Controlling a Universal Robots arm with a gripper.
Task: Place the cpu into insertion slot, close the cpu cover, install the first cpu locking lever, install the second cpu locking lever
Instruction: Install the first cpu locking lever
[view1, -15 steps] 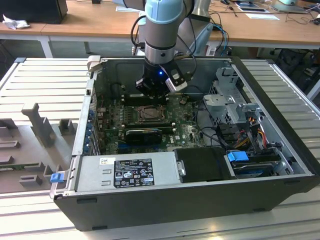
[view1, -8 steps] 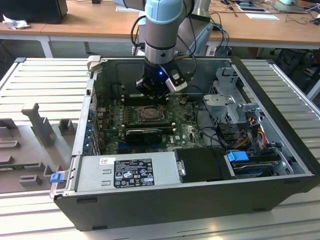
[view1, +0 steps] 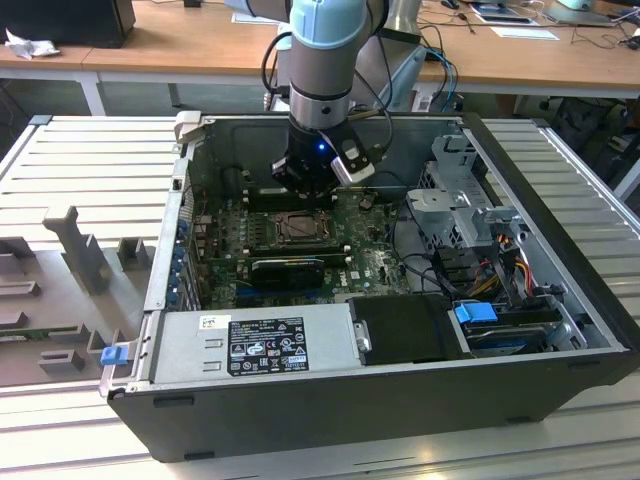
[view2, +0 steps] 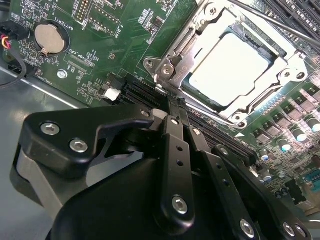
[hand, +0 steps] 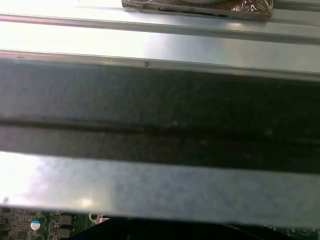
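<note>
Here the black end effector hangs inside the open dark-grey computer case, its fingers pressed together and holding nothing, tips just beside the square motherboard insertion slot. The pale silver-grey square cpu sits in that slot, framed by the thin metal cpu cover closed over it.

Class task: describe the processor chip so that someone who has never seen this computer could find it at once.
Look inside the open computer case at the green circuit board. Near its middle sits a square metal-framed socket. The chip is the flat, pale silver square within that frame, brighter and plainer than anything around it.
</note>
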